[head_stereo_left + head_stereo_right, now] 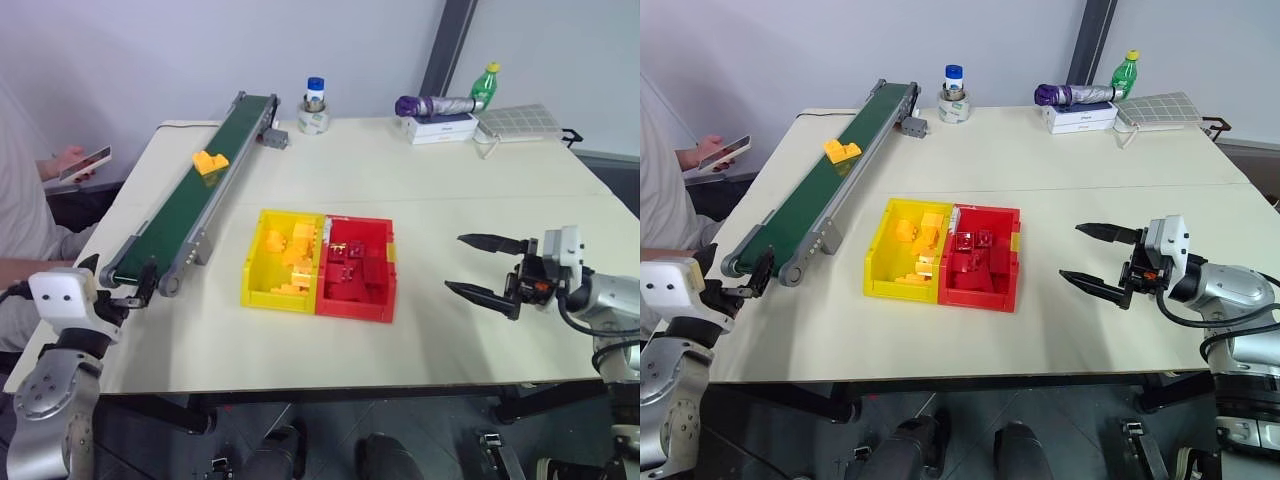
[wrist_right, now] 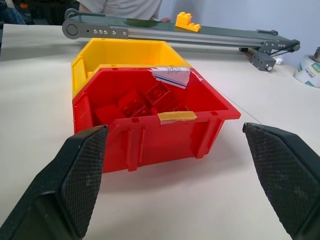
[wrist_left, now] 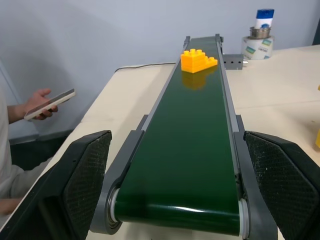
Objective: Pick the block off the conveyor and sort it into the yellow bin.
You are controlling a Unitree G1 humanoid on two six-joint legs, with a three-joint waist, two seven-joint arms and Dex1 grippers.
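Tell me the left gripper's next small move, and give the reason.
Probably hold at the belt's near end, open, and close once the block arrives. The left gripper sits with its fingers straddling the near end of the conveyor, while the block lies well up the belt, out of reach. The yellow bin stands beside the conveyor.

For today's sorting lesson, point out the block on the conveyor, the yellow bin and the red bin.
block [image 1: 210,161], left eye view, on its studded top.
yellow bin [image 1: 255,272], left eye view, on its left wall.
red bin [image 1: 356,307], left eye view, on its near wall.
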